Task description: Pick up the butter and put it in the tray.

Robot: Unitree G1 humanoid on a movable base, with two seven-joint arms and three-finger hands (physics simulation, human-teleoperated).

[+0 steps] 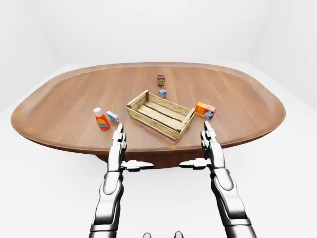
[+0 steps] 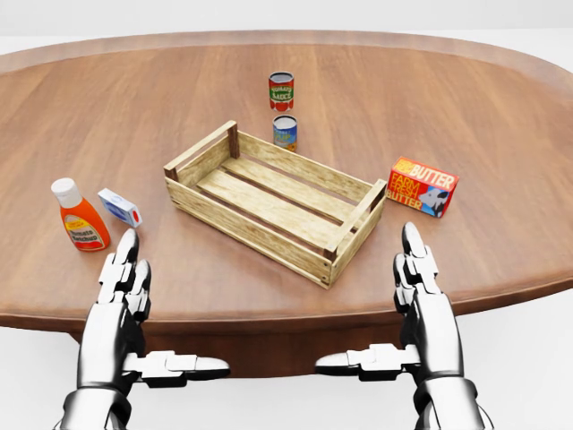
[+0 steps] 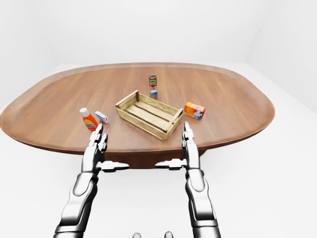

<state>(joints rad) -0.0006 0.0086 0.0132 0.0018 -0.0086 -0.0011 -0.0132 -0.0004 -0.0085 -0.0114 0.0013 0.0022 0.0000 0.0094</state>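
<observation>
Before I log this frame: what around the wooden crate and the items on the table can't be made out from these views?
- Label text on the small white and blue box: too small in every view.
- Short blue can: its label is unreadable, and the head view shows it low behind the slatted wooden crate wall.
- Far side of the orange butter box: turned away.
- Brown oval table: cropped by head view's edges.

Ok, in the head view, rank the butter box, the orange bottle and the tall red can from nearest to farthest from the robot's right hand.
1. Butter box: just up and right of the right hand, at the tray's right.
2. Tall red can: toward the view's top, beyond the wooden tray.
3. Orange bottle: far left, near the left hand.
Can and bottle are less clear-cut.
</observation>
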